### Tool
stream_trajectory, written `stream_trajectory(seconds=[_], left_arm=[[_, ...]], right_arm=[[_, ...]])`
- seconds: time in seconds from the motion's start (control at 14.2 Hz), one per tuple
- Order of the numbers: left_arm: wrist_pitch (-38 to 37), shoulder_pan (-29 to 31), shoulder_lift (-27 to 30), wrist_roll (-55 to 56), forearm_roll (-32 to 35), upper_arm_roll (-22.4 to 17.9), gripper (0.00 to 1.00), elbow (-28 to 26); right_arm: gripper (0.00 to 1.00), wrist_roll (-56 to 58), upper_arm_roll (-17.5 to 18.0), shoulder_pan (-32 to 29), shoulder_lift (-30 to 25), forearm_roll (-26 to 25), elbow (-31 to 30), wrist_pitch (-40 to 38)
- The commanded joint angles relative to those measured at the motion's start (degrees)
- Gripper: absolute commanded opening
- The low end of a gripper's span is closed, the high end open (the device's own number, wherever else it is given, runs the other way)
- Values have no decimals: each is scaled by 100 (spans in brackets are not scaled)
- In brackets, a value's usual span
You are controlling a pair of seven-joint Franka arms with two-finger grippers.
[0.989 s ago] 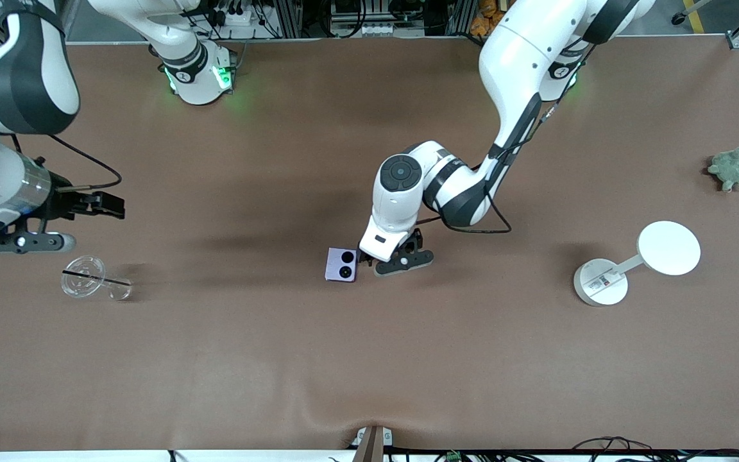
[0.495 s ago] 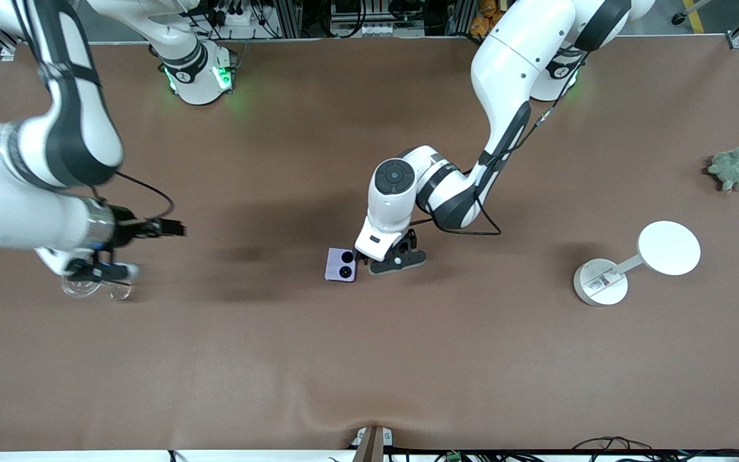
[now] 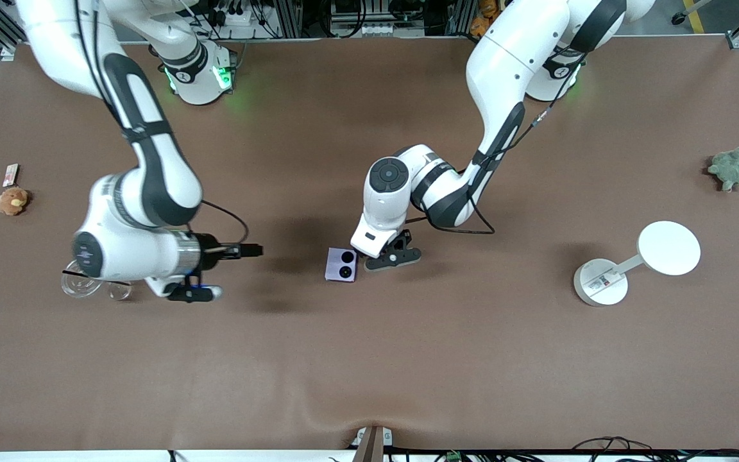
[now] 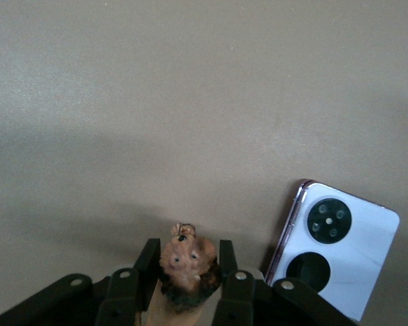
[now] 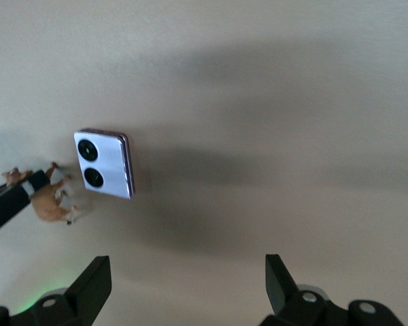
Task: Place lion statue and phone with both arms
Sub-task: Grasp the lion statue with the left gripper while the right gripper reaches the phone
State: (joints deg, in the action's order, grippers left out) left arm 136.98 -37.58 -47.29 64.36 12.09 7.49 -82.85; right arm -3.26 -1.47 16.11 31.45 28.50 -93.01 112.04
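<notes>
The phone (image 3: 341, 264) lies flat mid-table, black circles up; it also shows in the left wrist view (image 4: 336, 258) and the right wrist view (image 5: 103, 164). My left gripper (image 3: 363, 258) is low at the table right beside the phone, shut on the lion statue (image 4: 187, 265), whose head shows between the fingers (image 4: 226, 261). The right wrist view shows the lion statue (image 5: 51, 202) between my left gripper's fingers next to the phone. In the front view the left hand hides it. My right gripper (image 3: 257, 249) is open and empty, pointing toward the phone from the right arm's end; its fingers (image 5: 88, 285) are spread wide.
A clear plastic cup (image 3: 87, 284) lies on its side under the right arm. A tan plush toy (image 3: 12, 201) and a small card (image 3: 10, 173) sit at the right arm's end. A white lamp (image 3: 632, 263) and a green plush toy (image 3: 732, 168) sit toward the left arm's end.
The right arm has swung from its end of the table toward the middle, past the cup, uncovering the tan plush toy. The left gripper has come down around the lion statue beside the phone.
</notes>
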Motion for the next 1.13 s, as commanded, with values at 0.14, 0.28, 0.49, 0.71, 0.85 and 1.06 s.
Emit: stream_trajectory(seconds=[0.14, 0.28, 0.49, 0.71, 0.85, 1.06], left_arm=[[-75, 66, 123, 51, 163, -203, 0, 68], [-128, 197, 324, -220, 163, -362, 0, 68], [-435, 662, 614, -686, 163, -345, 0, 85], [-909, 1067, 887, -1362, 145, -327, 0, 59], [-1103, 1392, 1010, -1662, 75, -301, 0, 41], [-1130, 1744, 1037, -1777, 75, -222, 0, -2]], right_arm=[[100, -131, -46, 541, 449, 121, 160, 975], [100, -279, -73, 832, 572, 104, 178, 1239], [100, -850, -73, 1060, 800, 60, 335, 1302], [100, -1106, -73, 1245, 1134, -343, 748, 1337], [100, -1404, -73, 1377, 1292, -572, 881, 1486], [100, -1511, -82, 1623, 1469, -993, 1083, 1654]])
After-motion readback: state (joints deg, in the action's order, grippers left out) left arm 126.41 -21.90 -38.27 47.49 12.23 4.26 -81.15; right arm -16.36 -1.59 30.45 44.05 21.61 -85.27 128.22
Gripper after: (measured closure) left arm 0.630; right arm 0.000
